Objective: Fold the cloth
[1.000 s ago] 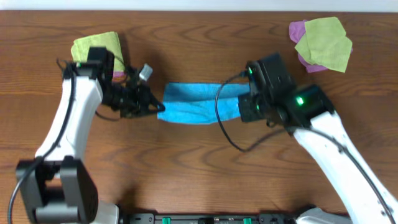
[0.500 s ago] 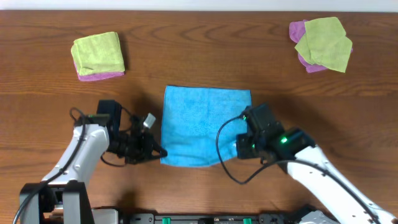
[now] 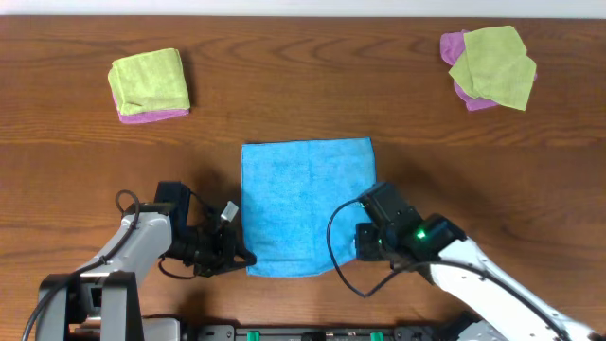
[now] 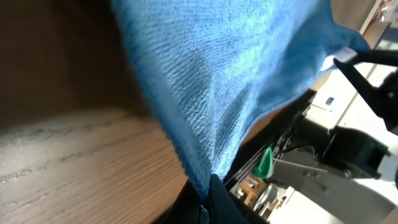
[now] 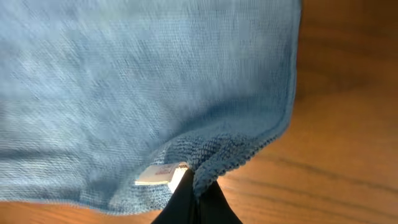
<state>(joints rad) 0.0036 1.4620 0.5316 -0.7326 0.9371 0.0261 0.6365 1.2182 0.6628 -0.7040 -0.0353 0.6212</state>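
Note:
The sky-blue cloth point(image 3: 306, 204) lies spread as a square in the middle of the table, its near edge close to the front. My left gripper point(image 3: 246, 259) is shut on its near left corner, and the cloth point(image 4: 236, 81) hangs from the pinch in the left wrist view. My right gripper point(image 3: 358, 248) is shut on the near right corner. The right wrist view shows the cloth point(image 5: 143, 81) with a white label point(image 5: 158, 174) beside the pinched corner.
A folded lime-green cloth on a purple one point(image 3: 149, 85) lies at the back left. A loose pile of lime-green and purple cloths point(image 3: 490, 66) lies at the back right. The robot base point(image 3: 322, 332) runs along the front edge.
Both grippers have pulled the cloth's corners toward the front edge. The cloth has gone from a narrow folded strip to a full spread square.

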